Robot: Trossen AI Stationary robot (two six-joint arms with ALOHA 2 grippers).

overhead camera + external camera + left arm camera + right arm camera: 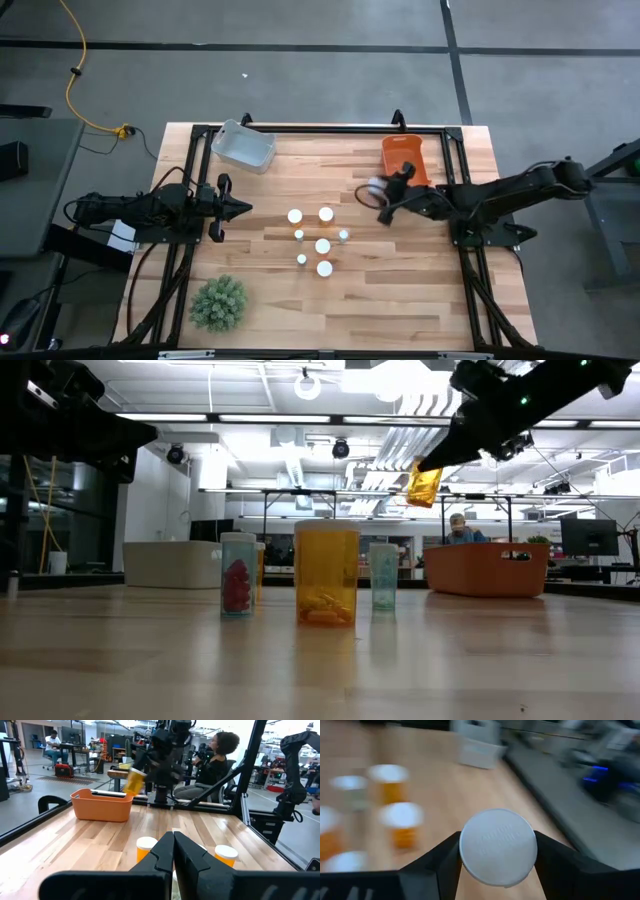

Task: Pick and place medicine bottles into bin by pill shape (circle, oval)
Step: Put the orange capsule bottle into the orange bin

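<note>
My right gripper (385, 197) is shut on an amber medicine bottle with a white cap (375, 186). It holds the bottle in the air beside the orange bin (405, 160), and the bottle also shows in the low view (424, 482). Several more white-capped amber bottles (322, 246) stand upright on their bases at the table's middle. My left gripper (236, 208) is shut and empty, left of that cluster and pointing toward it. A grey bin (243, 146) stands at the far left. My right gripper pinches the bottle between its two fingers (451, 857), one on each side just below the white cap (498, 846). The cap faces back toward the wrist. The fingers slant down from the table's right. The bottle is lifted clear and hangs tilted (424, 482).
A green spiky plant ball (218, 302) sits near the table's front left. A black frame rail (330, 128) runs along the table's far edge. People sit at desks in the room beyond the table (220, 755). Bare wood lies at the table's front right (420, 300).
</note>
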